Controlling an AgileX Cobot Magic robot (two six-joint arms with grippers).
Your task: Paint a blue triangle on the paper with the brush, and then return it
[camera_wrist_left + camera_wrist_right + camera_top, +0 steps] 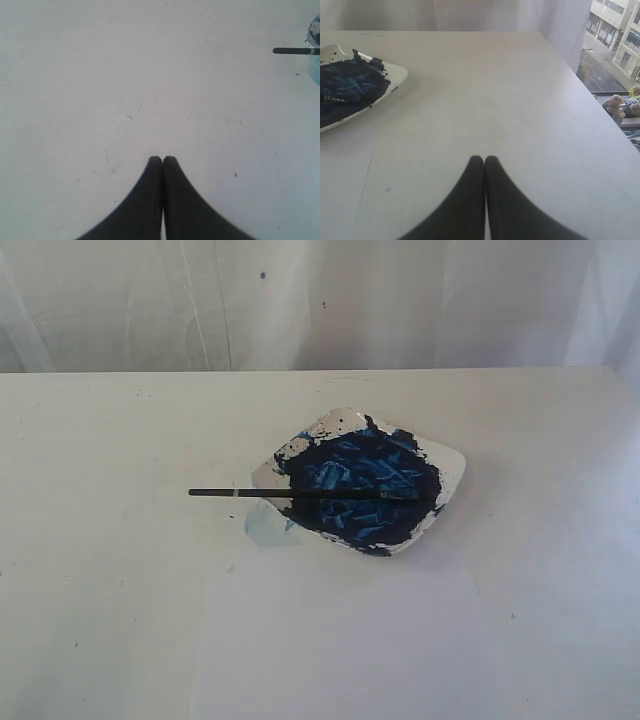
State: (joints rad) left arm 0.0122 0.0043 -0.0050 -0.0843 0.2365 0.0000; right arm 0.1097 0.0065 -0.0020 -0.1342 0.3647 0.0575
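The brush (290, 493) lies flat across the white dish of dark-blue paint (445, 455), its black handle sticking out to the left over the table and its tip in the paint. The paper (340, 640) is a plain white sheet in front of the dish, with no blue triangle showing on it. In the left wrist view my left gripper (162, 159) is shut and empty above bare tabletop, with the brush handle's end (292, 50) far off at the frame edge. My right gripper (484, 158) is also shut with nothing in it, the dish (395, 77) well off to its side.
A pale blue smear (265, 528) marks the table at the dish's left corner. A white curtain (320, 300) hangs behind the table. The table's side edge (580, 85) runs close to my right gripper, with a window view beyond it.
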